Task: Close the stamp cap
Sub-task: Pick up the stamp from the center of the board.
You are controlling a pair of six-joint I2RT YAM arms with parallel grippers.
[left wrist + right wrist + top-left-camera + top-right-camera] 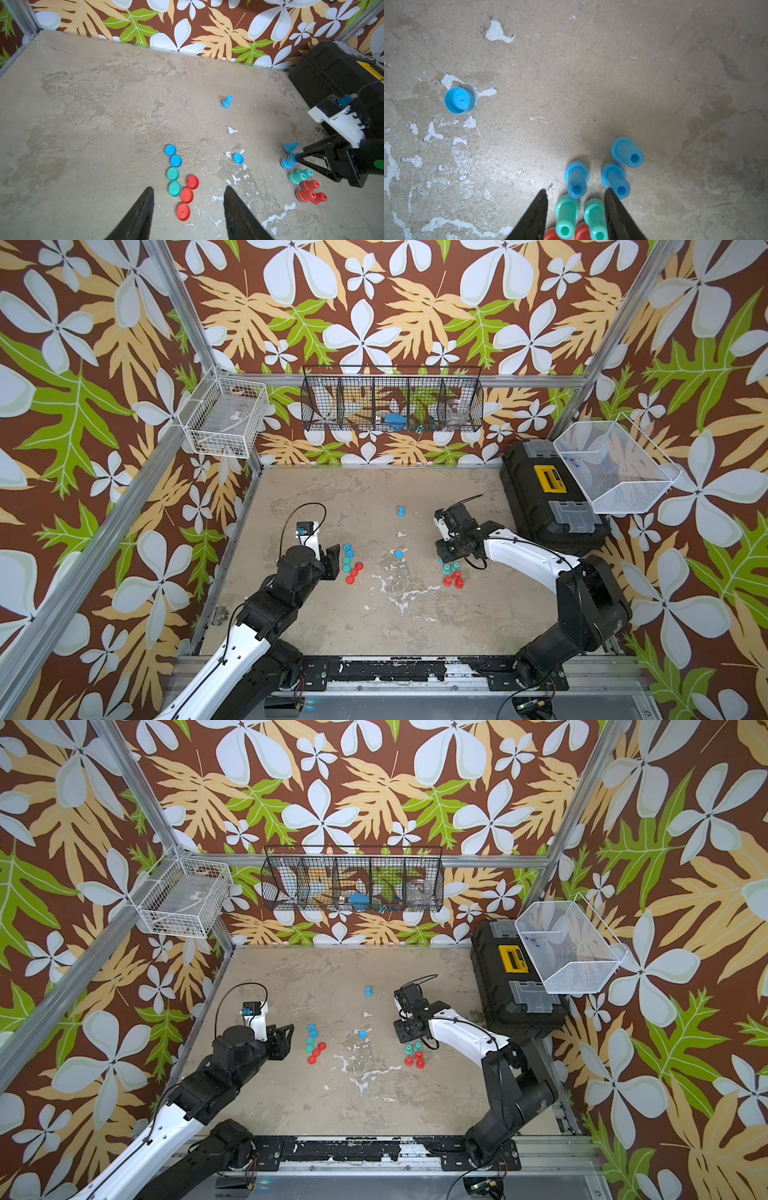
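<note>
One stamp (401,511) stands far off, apparently capped; eight stamps (309,185) wait bare by your right gripper (576,190), fingers parted, grasping nothing. Your left gripper (188,187), likewise slack and empty, hovers over seven caps (173,174); a lone cap (238,158) lies between.

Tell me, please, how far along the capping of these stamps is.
Done: the far blue stamp stands apart at the back, seemingly capped. In hand: a lone blue cap lies mid-table, and the right gripper hangs open around a near blue stamp, not gripping it yet. Left: all eight clustered stamps need caps, and seven spare caps lie by the open left gripper.
</note>
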